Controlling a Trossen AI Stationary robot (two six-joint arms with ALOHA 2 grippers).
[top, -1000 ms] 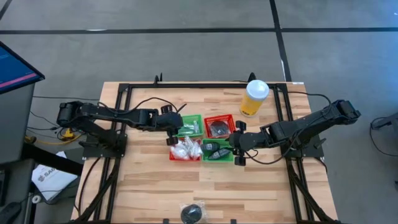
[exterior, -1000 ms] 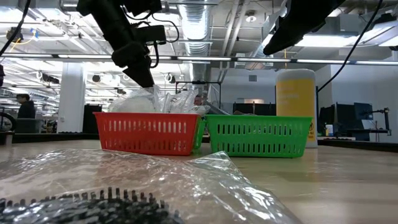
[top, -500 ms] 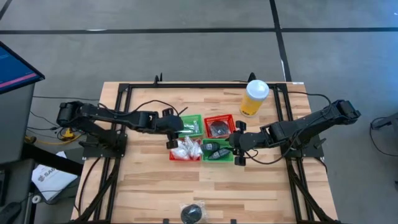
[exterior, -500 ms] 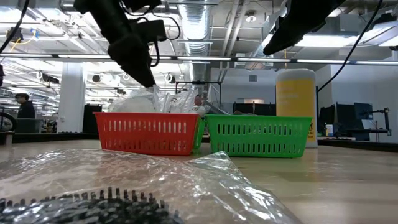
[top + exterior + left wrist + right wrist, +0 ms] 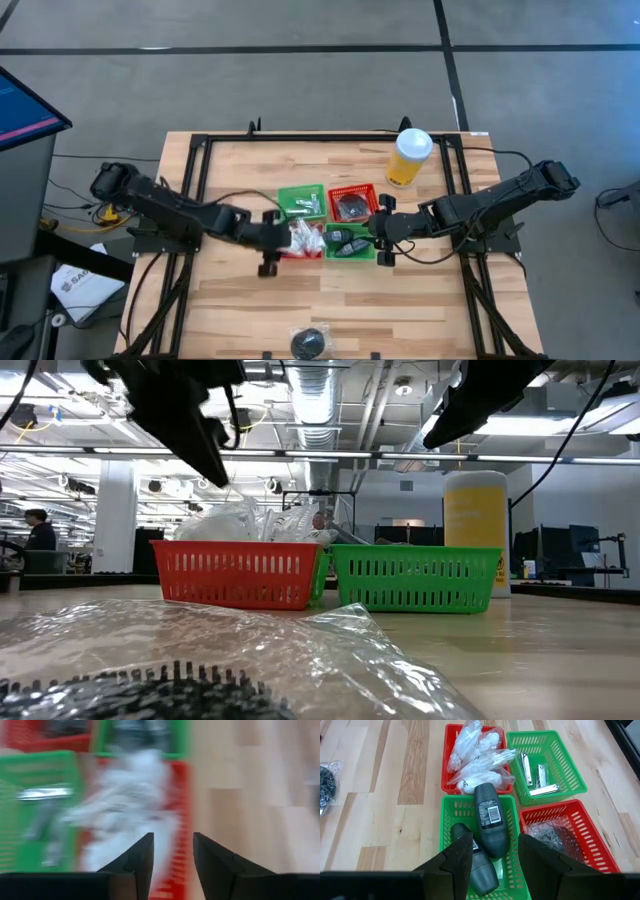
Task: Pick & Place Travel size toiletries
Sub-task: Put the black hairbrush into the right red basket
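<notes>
Four small mesh baskets stand together mid-table. The near-left red basket (image 5: 300, 241) holds white puffy packets (image 5: 475, 757). The far-left green basket (image 5: 303, 203) holds thin silvery pieces (image 5: 535, 775). A wrapped dark disc (image 5: 547, 834) lies in the far red basket (image 5: 352, 204). The near-right green basket (image 5: 350, 243) holds dark grey bottles (image 5: 490, 820). Another wrapped disc (image 5: 310, 343) lies at the near edge. My left gripper (image 5: 283, 240) hangs open at the packets basket's left side (image 5: 172, 847). My right gripper (image 5: 378, 228) hovers open above the bottles (image 5: 495, 851).
A tall yellow cup with a white lid (image 5: 410, 156) stands at the far right of the table. A black frame (image 5: 200, 150) runs round the table's edges. Bare wood (image 5: 420, 310) lies between the baskets and the near edge.
My left gripper has swung toward the table's near edge, from over the far-left green basket to the left side of the red basket with the white packets. It has stayed open with nothing in it. No basket or item has shifted.
</notes>
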